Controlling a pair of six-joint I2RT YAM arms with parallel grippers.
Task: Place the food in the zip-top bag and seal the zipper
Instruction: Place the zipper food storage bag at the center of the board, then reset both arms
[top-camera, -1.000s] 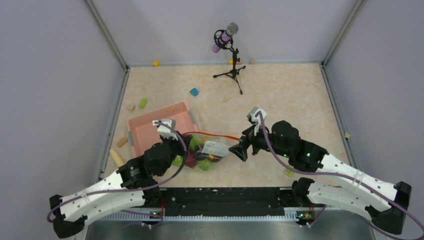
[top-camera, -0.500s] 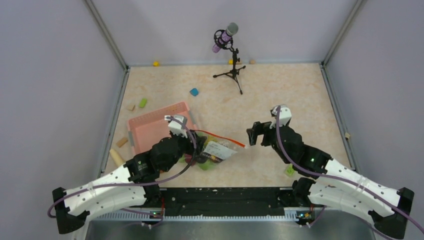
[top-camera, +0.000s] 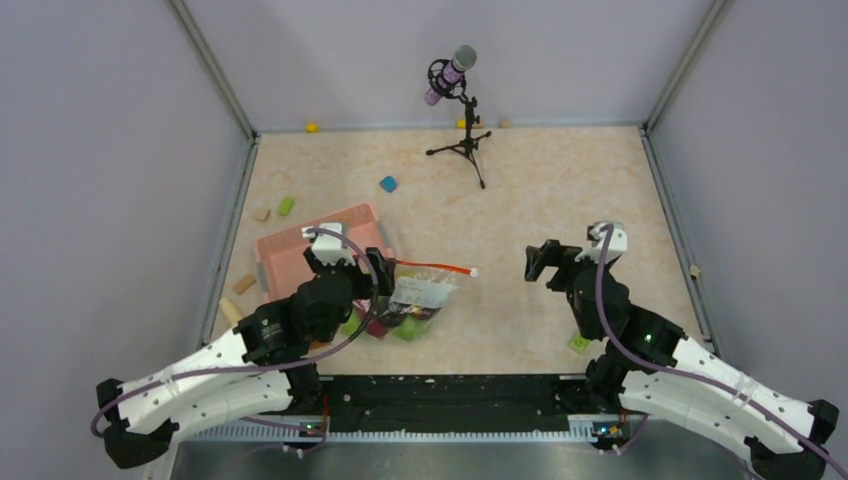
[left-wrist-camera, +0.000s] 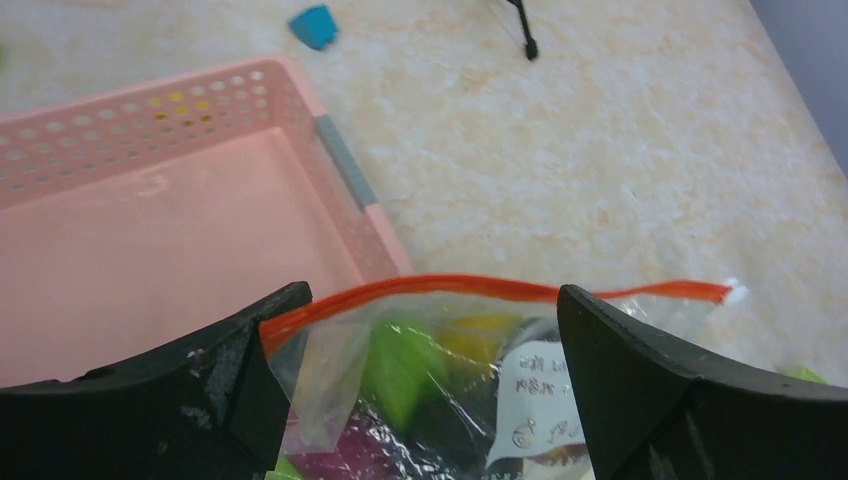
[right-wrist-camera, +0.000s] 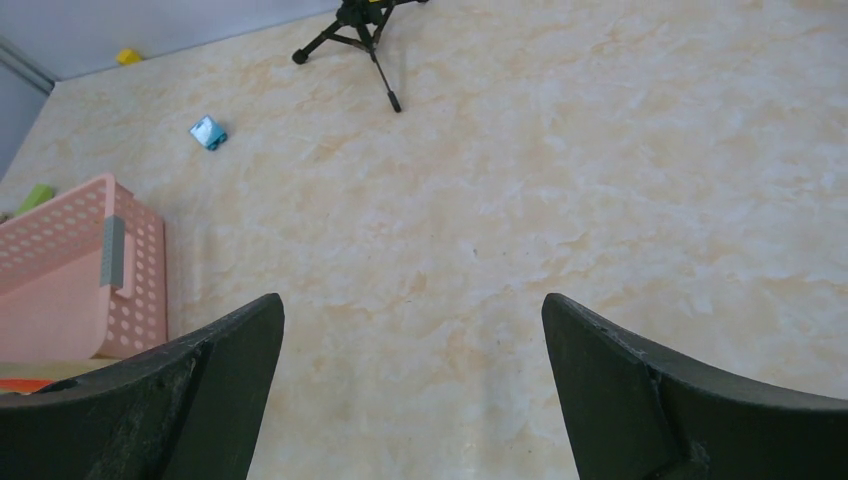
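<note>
The clear zip-top bag (top-camera: 418, 300) lies right of the pink basket, with the food (left-wrist-camera: 400, 365) inside: green, yellow, maroon and dark pieces show through the plastic beside a white label (left-wrist-camera: 535, 390). The orange-red zipper (left-wrist-camera: 480, 286) runs as one line across the mouth, its white slider (top-camera: 472, 271) at the right end. My left gripper (top-camera: 375, 275) (left-wrist-camera: 430, 310) is open, its fingers standing either side of the bag's left part; the zipper's left end sits by the left finger (left-wrist-camera: 250, 350). My right gripper (top-camera: 545, 262) (right-wrist-camera: 412, 310) hovers open and empty over bare table, well right of the bag.
The pink basket (top-camera: 290, 255) (left-wrist-camera: 150, 220) is empty, touching the bag's left side. A microphone stand (top-camera: 462, 120) is at the back. A blue block (top-camera: 388, 184), a green block (top-camera: 286, 205) and tan blocks (top-camera: 244, 284) lie scattered left. A small green piece (top-camera: 580, 343) lies beside the right arm.
My left gripper went from shut on the bag's mouth to wide open and drew back a little. My right arm pulled away to the right, leaving the bag.
</note>
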